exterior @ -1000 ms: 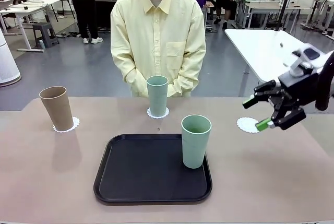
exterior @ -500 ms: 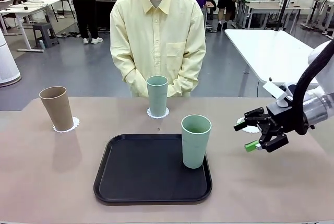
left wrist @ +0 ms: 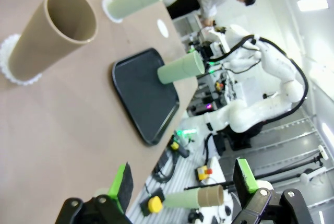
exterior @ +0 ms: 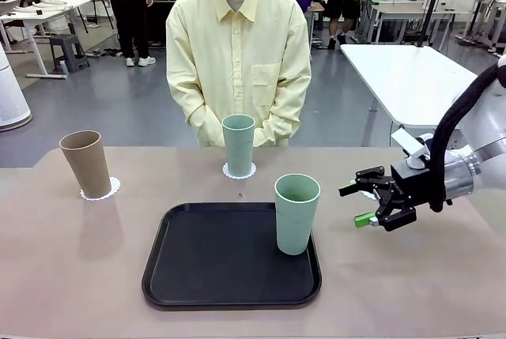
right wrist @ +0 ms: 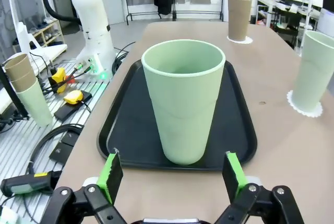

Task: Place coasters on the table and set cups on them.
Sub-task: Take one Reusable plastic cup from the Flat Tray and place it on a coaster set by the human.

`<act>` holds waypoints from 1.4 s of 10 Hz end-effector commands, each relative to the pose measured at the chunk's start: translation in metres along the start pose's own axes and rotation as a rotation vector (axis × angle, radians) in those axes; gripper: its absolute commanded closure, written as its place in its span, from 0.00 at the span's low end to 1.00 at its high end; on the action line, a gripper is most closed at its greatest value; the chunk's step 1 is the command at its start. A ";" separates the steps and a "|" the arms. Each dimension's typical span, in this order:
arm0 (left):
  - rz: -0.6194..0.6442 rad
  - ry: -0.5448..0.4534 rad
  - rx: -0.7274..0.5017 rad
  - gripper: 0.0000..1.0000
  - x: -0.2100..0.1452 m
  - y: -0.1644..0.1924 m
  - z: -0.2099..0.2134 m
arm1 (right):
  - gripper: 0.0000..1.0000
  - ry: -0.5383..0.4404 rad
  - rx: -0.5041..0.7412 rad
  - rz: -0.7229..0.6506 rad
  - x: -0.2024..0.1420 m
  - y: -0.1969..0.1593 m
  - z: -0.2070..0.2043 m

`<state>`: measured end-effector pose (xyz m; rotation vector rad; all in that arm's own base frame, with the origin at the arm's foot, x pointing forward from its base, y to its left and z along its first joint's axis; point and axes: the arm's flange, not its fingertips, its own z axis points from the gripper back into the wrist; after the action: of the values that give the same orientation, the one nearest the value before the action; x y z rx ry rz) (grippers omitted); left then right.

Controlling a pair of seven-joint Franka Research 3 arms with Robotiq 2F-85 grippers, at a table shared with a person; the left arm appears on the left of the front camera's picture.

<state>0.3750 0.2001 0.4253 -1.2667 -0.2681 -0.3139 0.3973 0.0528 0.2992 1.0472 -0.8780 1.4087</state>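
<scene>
A pale green cup (exterior: 296,213) stands upright at the right end of the black tray (exterior: 198,264). My right gripper (exterior: 354,205) hovers open just to its right, fingers turned sideways toward it. In the right wrist view that cup (right wrist: 182,98) stands dead ahead between the green pads, untouched. A tan cup (exterior: 86,163) stands on a coaster (exterior: 103,190) at far left. Another green cup (exterior: 238,145) is on a coaster (exterior: 239,171) in front of the person. A third coaster (left wrist: 163,27) lies bare past the tray. My left gripper (left wrist: 182,182) is open, high over the table's left end.
The person stands at the far edge with hands held together behind the middle cup. Bare tabletop (exterior: 71,260) lies left of the tray. A white table (exterior: 403,70) stands beyond the right corner. Spare stacked cups (right wrist: 23,85) sit off the table's near side.
My right gripper has come down and moved left from above the bare coaster toward the cup on the tray, jaws still open. The cups and coasters have not moved.
</scene>
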 end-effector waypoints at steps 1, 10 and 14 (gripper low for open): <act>0.014 -0.009 0.005 0.00 0.001 -0.003 0.000 | 0.00 0.000 -0.004 0.022 -0.002 -0.007 -0.015; 0.014 -0.009 0.005 0.00 0.001 -0.003 0.000 | 0.00 0.048 -0.015 -0.015 -0.005 -0.034 -0.060; 0.014 -0.009 0.005 0.00 0.001 -0.003 0.000 | 0.00 0.052 0.021 -0.034 -0.005 -0.037 -0.083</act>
<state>0.3751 0.2000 0.4253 -1.2667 -0.2679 -0.3141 0.4192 0.1223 0.2660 1.0347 -0.8094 1.4349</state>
